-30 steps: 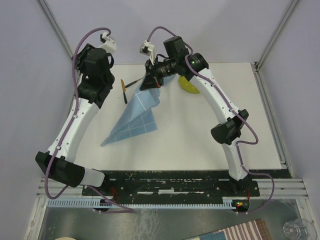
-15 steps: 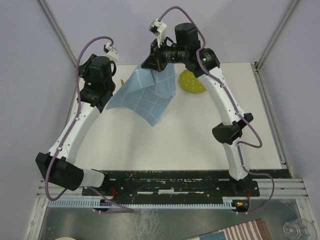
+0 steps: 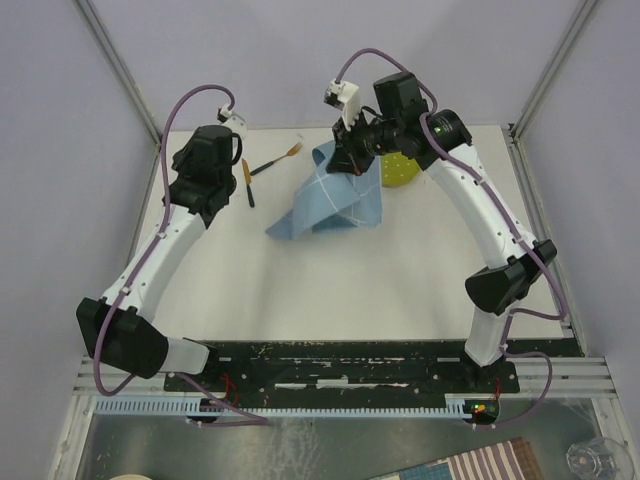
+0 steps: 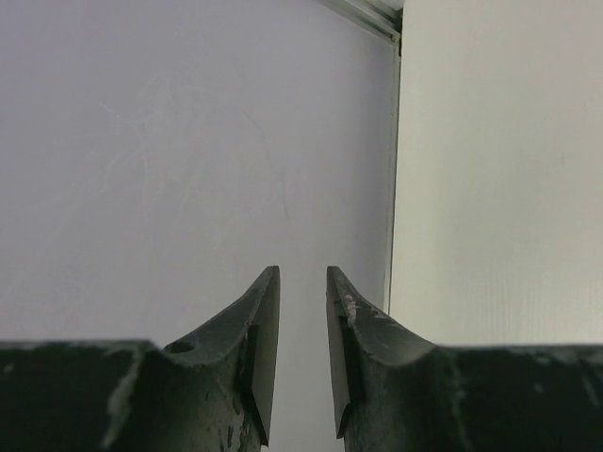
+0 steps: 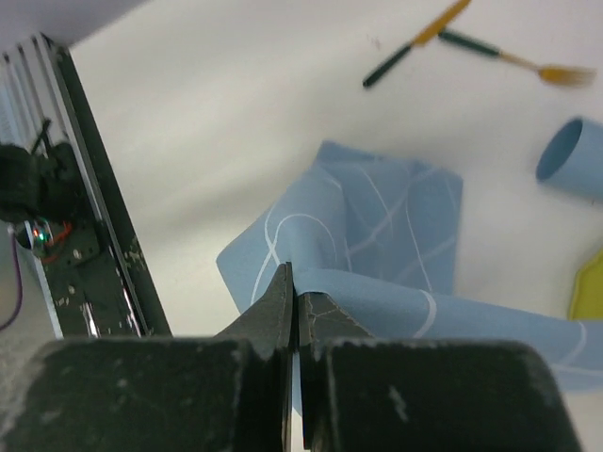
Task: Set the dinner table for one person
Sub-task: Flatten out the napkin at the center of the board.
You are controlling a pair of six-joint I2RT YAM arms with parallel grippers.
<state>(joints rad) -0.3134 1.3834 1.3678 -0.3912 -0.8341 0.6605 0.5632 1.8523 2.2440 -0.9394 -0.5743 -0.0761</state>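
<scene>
On the white dinner table [image 3: 400, 270] a light-blue cloth with a white grid [image 3: 330, 205] lies partly folded, its top edge lifted. My right gripper [image 5: 295, 282] is shut on that edge, seen from above at the back centre [image 3: 348, 160]. The cloth [image 5: 396, 226] sags from the jaws down to the tabletop. My left gripper [image 4: 303, 273] faces the left wall over the table's left edge, its jaws a narrow gap apart with nothing between them. The left wrist [image 3: 205, 160] is well to the left of the cloth.
A fork [image 3: 275, 162] and a knife [image 3: 248, 185] lie at the back left, between the left wrist and the cloth. A yellow-green plate [image 3: 402, 172] sits to the right of the right gripper's jaws. A light-blue cup [image 5: 570, 155] lies by the cloth. A glass [image 3: 597, 458] stands beyond the near rail.
The right gripper carried the cloth to the right, so it now folds onto the table. The left gripper moved down and its jaws narrowed.
</scene>
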